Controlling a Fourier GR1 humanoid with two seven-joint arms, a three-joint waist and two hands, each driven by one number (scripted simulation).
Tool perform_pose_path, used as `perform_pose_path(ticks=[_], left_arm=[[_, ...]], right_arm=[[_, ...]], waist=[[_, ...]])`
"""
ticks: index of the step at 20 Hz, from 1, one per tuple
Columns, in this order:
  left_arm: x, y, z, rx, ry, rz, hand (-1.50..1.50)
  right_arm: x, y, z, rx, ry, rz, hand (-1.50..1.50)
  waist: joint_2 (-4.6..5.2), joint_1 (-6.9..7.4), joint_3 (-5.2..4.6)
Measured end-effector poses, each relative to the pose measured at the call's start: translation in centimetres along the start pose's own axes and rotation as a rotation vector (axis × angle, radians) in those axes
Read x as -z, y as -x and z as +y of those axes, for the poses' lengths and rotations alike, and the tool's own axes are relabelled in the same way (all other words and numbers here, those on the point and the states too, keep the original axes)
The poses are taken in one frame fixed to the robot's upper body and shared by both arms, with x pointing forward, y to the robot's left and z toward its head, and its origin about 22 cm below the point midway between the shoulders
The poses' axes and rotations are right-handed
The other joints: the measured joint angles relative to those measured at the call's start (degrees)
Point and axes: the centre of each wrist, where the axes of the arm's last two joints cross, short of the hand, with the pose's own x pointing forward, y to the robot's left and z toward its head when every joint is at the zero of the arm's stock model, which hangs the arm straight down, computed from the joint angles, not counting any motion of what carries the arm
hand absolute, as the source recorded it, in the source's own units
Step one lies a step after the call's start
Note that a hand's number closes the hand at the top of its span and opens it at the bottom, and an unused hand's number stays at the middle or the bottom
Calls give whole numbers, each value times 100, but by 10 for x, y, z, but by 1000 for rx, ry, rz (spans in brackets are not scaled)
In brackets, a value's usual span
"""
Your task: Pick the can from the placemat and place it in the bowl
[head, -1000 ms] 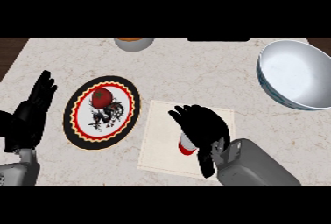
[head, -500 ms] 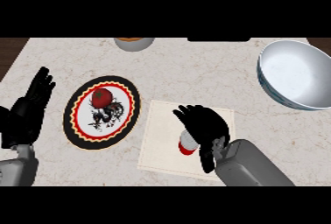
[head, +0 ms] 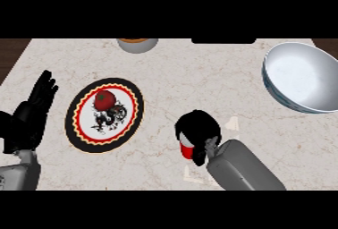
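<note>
My right hand [head: 198,128] is curled down over the red can [head: 187,151], and the can's red side and part of its silver top show under the fingers. The can stands on a pale placemat [head: 231,125] that barely stands out from the marble counter; most of it has sunk out of sight into the counter top. The large white bowl [head: 300,76] sits at the far right, well apart from the can, with nothing in it. My left hand [head: 30,117] rests open at the left edge, fingers pointing up.
A round plate [head: 84,134] with a black and red rim, bearing a tomato [head: 105,100], lies left of the placemat. A small grey bowl [head: 137,44] and a black object [head: 223,40] sit at the counter's far edge.
My right hand's fingers have gone from spread above the can to curled round it. The left hand has stayed where it was.
</note>
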Motion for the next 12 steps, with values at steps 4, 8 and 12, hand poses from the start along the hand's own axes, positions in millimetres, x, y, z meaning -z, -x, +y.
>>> perform_pose_path(ticks=[4, 8, 12], left_arm=[[8, -3, 0, 3, -8, -1, 0], [5, 6, 1, 2, -9, -2, 0], [7, 5, 1, -1, -5, 2, 0]], right_arm=[[8, -1, 2, 9, 21, -45, 150], [10, -5, 5, 20, 60, -78, 150], [19, 4, -2, 53, 128, -17, 150]], waist=[[-22, -6, -3], [-28, -3, 4], [-13, 19, 9]])
